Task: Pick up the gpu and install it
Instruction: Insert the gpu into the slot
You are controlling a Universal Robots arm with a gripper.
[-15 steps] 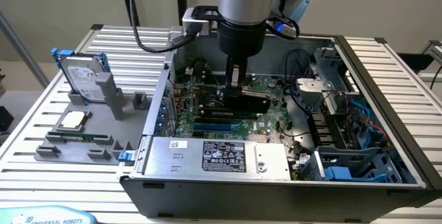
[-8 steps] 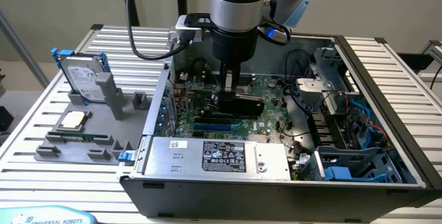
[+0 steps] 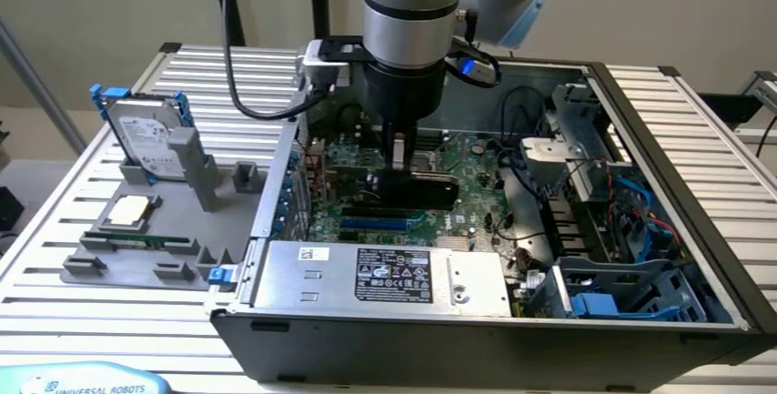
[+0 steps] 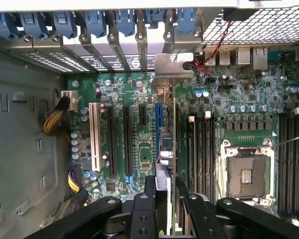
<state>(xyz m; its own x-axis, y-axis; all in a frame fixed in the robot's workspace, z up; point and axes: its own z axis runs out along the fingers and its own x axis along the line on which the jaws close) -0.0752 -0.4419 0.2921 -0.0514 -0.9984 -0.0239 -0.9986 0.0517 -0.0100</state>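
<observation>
The fingers pinch the gpu along its upper edge, so your gripper holds it upright inside the open case. You see a thin flat card, black on the face toward the exterior camera, hanging edge-down over the motherboard. From the wrist, the card shows edge-on, its silver bracket up against the rear slot openings, with the blue slot just beside it. Black slots lie on one side, memory slots close on the other. Room is tight: the power supply sits near the card, cables toward the exterior view's right
</observation>
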